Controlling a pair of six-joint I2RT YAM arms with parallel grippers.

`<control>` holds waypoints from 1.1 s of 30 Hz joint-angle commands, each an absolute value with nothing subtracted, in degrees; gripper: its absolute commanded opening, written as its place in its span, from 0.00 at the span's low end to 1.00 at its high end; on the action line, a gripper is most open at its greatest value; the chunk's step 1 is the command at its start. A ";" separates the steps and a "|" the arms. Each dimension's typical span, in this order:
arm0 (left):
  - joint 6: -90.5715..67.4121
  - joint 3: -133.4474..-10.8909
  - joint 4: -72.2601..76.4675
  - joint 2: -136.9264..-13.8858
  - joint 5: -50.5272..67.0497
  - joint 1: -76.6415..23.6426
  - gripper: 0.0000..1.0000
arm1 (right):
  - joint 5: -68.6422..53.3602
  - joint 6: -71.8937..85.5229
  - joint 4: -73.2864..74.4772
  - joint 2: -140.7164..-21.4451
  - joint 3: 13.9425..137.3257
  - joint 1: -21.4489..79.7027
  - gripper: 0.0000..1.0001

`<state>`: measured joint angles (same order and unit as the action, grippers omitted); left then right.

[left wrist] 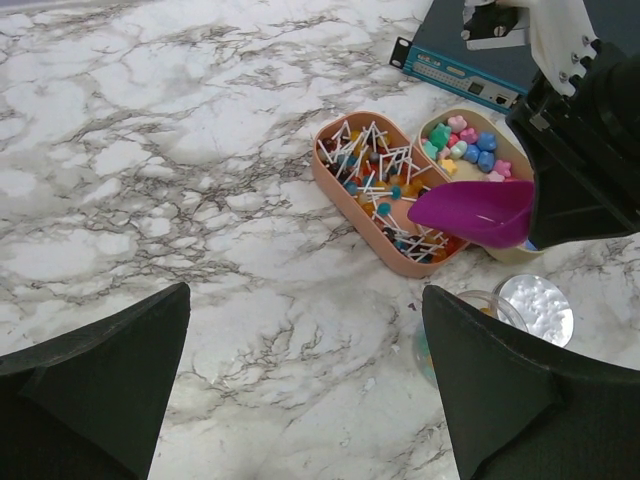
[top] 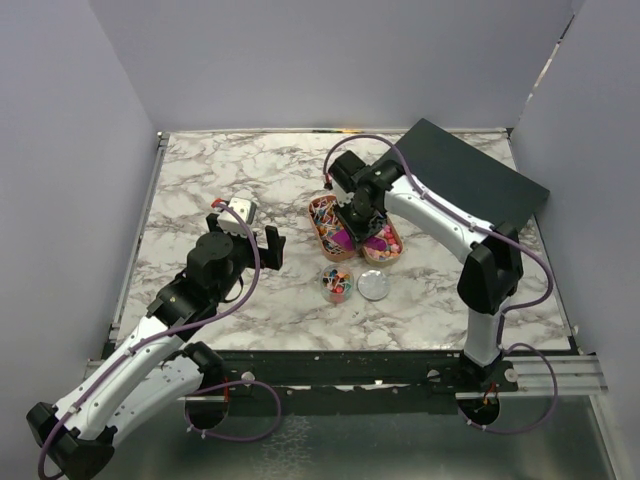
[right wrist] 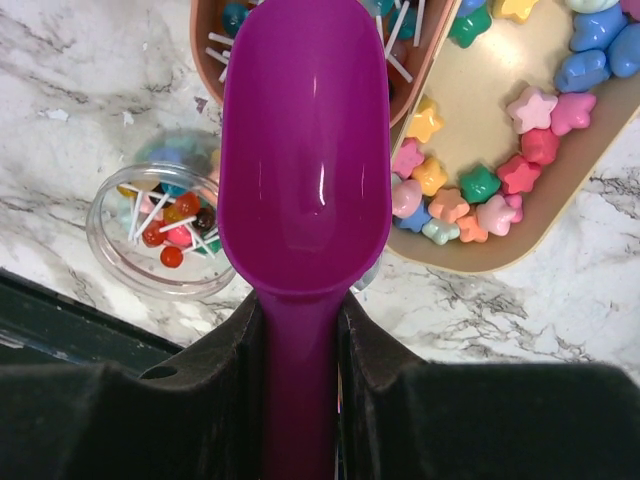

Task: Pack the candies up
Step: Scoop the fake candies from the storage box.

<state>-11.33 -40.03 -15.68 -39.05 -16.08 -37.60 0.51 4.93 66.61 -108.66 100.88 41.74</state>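
Note:
The candies (right wrist: 480,185) are small star-shaped sweets in pink, orange, green, blue and yellow, lying in the right beige tray (right wrist: 490,90); they also show in the left wrist view (left wrist: 468,150). My right gripper (right wrist: 300,340) is shut on the handle of an empty purple scoop (right wrist: 305,150), held above the near ends of the trays and a clear jar (right wrist: 165,235). The jar holds several small round lollipops on white sticks. My left gripper (left wrist: 305,390) is open and empty, above the table to the left of the jar (left wrist: 485,300).
A second pink tray (left wrist: 380,185), left of the candy tray, is full of stick lollipops. The jar's round lid (left wrist: 535,308) lies right of the jar. A dark box (top: 470,175) sits at the back right. Grey walls surround the marble table (top: 220,170).

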 commanded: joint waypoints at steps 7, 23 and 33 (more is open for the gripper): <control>-10.23 -39.70 -16.08 -38.51 -17.74 -37.43 0.99 | -0.20 5.11 69.40 -113.62 104.21 40.78 0.01; -10.26 -39.80 -16.26 -38.02 -18.76 -37.44 0.99 | 1.20 5.18 68.33 -118.91 107.32 40.37 0.01; -10.28 -39.83 -16.37 -38.25 -18.97 -37.44 0.99 | 0.64 6.12 65.39 -122.94 108.92 39.92 0.01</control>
